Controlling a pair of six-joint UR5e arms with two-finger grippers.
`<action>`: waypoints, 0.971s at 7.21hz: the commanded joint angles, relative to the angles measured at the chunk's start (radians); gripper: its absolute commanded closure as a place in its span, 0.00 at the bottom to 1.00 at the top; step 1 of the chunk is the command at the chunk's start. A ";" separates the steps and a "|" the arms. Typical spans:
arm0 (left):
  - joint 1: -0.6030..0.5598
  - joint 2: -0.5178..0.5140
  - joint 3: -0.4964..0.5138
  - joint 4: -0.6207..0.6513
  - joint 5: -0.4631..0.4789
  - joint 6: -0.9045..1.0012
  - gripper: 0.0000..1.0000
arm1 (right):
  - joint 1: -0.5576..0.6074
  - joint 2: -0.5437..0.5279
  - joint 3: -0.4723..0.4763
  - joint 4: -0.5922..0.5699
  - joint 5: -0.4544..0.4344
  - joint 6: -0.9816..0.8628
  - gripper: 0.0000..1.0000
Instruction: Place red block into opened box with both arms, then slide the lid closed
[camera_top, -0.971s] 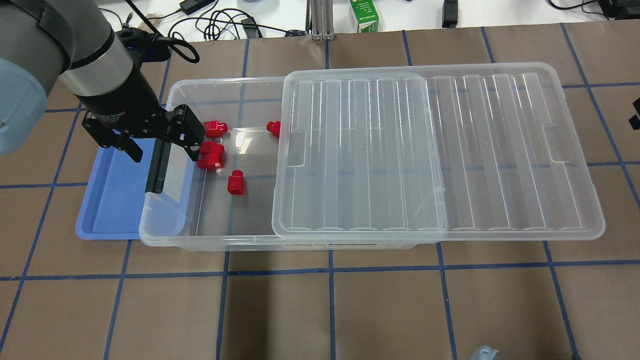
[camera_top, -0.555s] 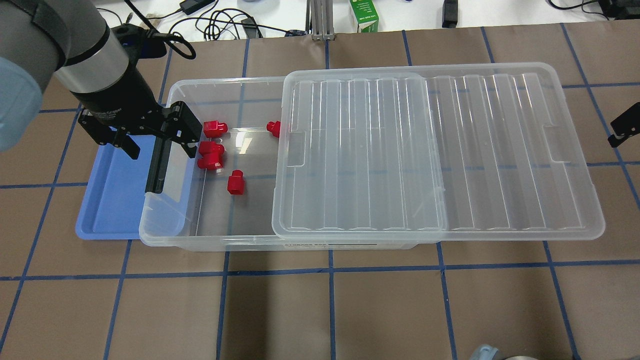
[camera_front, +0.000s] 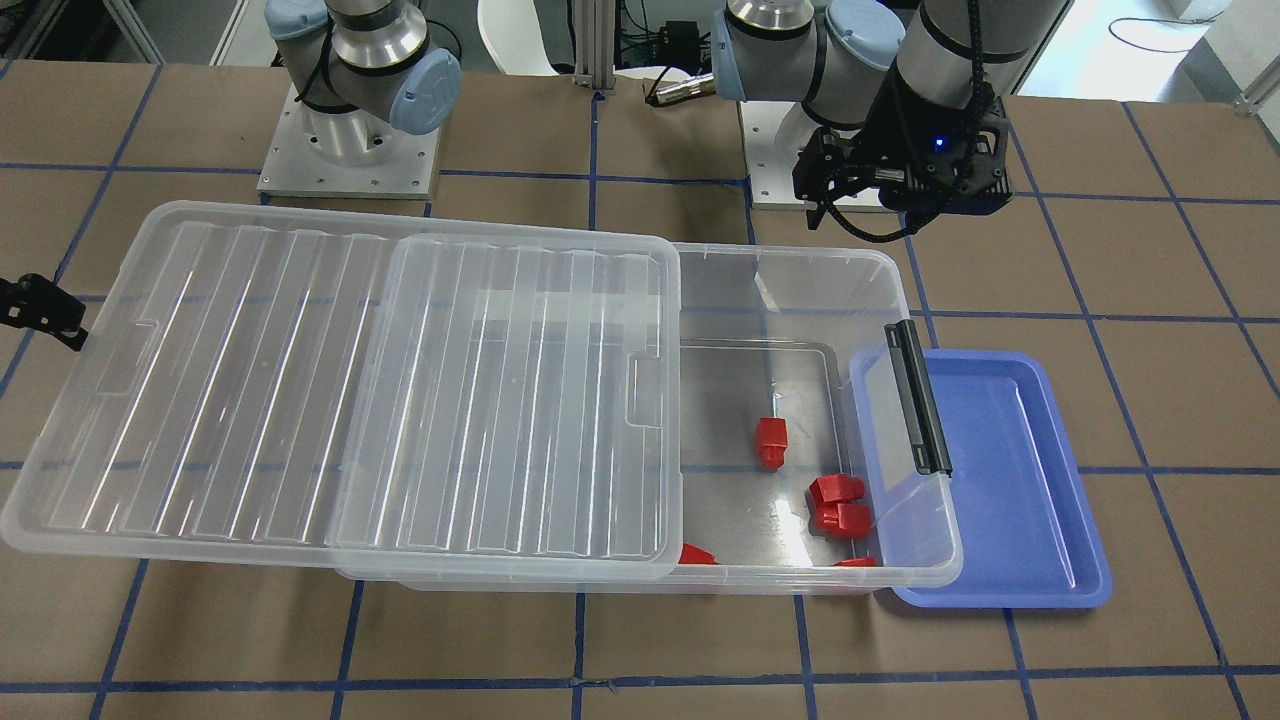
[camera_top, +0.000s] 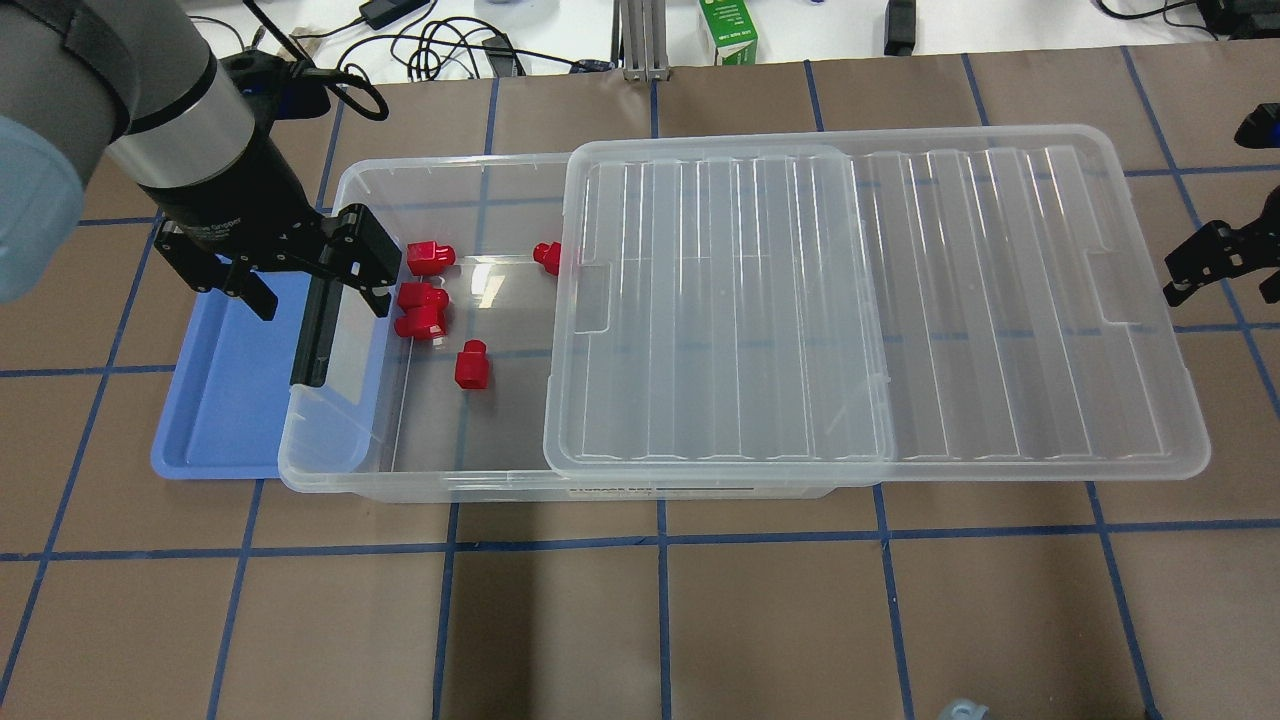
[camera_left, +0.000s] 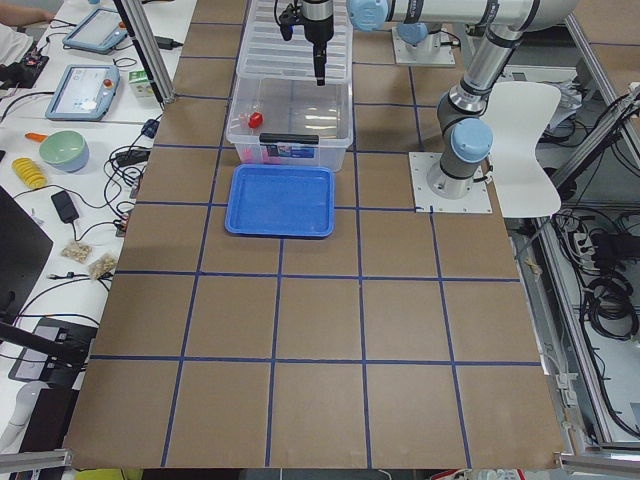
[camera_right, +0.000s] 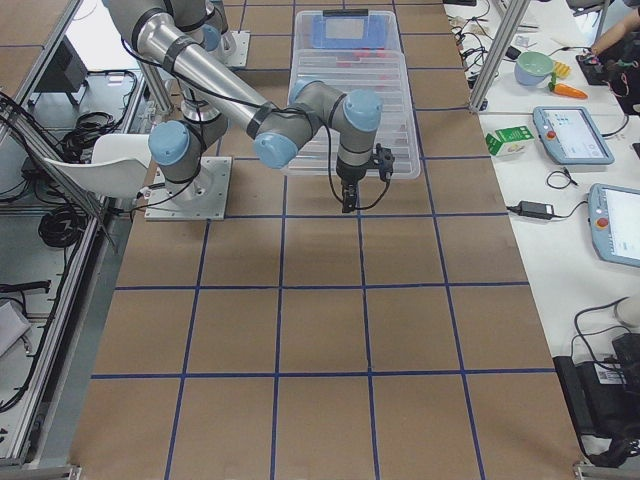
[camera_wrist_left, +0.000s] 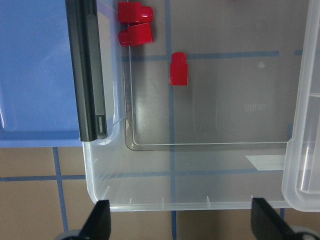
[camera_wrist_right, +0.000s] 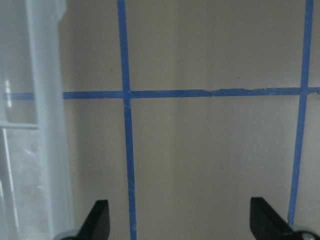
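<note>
Lid overhangs box end; other end uncovered.

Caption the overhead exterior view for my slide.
Five red blocks in the box, lid partly open; left pincer open near the black clip, right pincer open beside the lid.

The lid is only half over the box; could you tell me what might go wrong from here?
The left gripper hangs open over the box's clip end, well above the lid's path. The lid overhangs the box far toward the right gripper; an off-centre push could skew or tip it.
</note>
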 joint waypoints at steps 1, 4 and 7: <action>-0.001 0.000 -0.002 -0.005 0.000 0.000 0.00 | 0.078 -0.003 0.003 -0.001 -0.001 0.067 0.00; -0.001 0.000 -0.003 -0.005 0.000 0.000 0.00 | 0.163 -0.006 0.003 0.001 0.000 0.144 0.00; -0.001 0.000 -0.003 -0.006 0.000 0.000 0.00 | 0.288 -0.005 0.001 -0.007 0.000 0.320 0.00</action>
